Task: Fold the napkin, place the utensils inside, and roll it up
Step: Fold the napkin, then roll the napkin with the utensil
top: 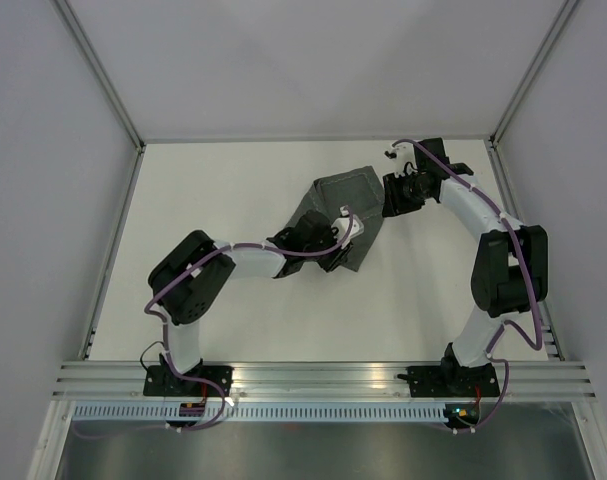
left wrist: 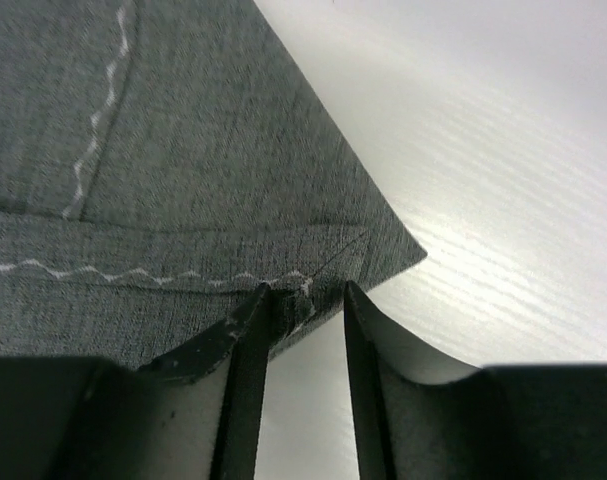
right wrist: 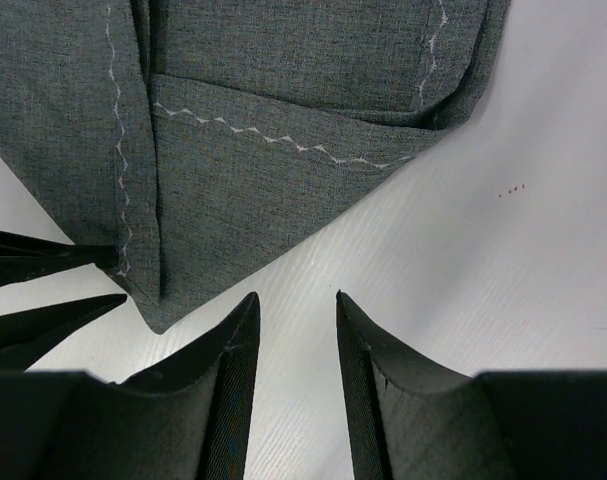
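The dark grey napkin (top: 343, 195) lies folded on the white table, its pale zigzag hem stitching showing in both wrist views (left wrist: 183, 150) (right wrist: 283, 80). My left gripper (top: 335, 258) (left wrist: 308, 290) is at the napkin's near corner. Its jaws are open, and the hem edge lies loose between the tips against the left finger (left wrist: 245, 330). My right gripper (top: 388, 205) (right wrist: 296, 295) hovers just off the napkin's right edge, open, with only bare table between its fingers. The left gripper's fingers (right wrist: 53, 260) show at the left of the right wrist view. The utensils are out of view.
The white table (top: 233, 320) is walled by grey panels and metal posts at the back and sides. An aluminium rail (top: 323, 375) runs along the near edge, where both arm bases are bolted.
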Tool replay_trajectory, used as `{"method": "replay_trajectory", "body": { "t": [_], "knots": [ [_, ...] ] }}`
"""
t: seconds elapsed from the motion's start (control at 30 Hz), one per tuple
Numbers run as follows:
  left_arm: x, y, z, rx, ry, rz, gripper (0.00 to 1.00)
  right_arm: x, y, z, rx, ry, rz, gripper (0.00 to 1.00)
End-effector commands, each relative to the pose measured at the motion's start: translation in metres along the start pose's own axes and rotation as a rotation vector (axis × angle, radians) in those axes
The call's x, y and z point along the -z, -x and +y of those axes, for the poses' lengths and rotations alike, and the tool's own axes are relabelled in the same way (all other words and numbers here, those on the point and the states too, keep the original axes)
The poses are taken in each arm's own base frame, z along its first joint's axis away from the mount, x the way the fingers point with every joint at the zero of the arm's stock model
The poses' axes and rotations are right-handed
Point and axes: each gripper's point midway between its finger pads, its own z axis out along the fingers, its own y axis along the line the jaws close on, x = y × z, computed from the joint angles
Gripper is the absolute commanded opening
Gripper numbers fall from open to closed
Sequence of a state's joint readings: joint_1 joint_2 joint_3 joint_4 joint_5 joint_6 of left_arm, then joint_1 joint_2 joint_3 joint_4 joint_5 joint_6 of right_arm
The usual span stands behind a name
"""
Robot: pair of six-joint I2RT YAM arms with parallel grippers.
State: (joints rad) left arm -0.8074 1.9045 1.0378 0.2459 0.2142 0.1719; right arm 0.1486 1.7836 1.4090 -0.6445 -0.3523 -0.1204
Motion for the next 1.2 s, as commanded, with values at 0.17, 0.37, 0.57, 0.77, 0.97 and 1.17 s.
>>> {"method": "replay_trajectory", "body": {
  "t": [0.17, 0.37, 0.57, 0.77, 0.97, 1.17],
  "knots": [
    [0.047, 0.112, 0.028, 0.108, 0.134, -0.313, 0.51, 0.001, 0.011, -0.001, 0.03, -0.036, -0.01, 0.42],
    [0.141, 0.136, 0.11, 0.463, 0.477, -0.406, 0.57, 0.002, 0.023, 0.022, 0.174, -0.067, -0.013, 0.47],
    [0.237, 0.125, 0.15, 0.741, 0.62, -0.518, 0.59, -0.03, 0.019, 0.088, 0.433, -0.046, 0.012, 0.6],
    [0.285, 0.133, 0.147, 0.737, 0.657, -0.57, 0.61, -0.071, 0.002, 0.145, 0.612, 0.009, 0.039, 0.7],
    [0.301, 0.135, 0.143, 0.718, 0.669, -0.585, 0.61, -0.094, -0.011, 0.166, 0.674, 0.02, 0.057, 0.73],
    [0.285, 0.123, 0.151, 0.738, 0.661, -0.553, 0.62, -0.092, -0.015, 0.17, 0.706, 0.05, 0.067, 0.75]
  ]
}}
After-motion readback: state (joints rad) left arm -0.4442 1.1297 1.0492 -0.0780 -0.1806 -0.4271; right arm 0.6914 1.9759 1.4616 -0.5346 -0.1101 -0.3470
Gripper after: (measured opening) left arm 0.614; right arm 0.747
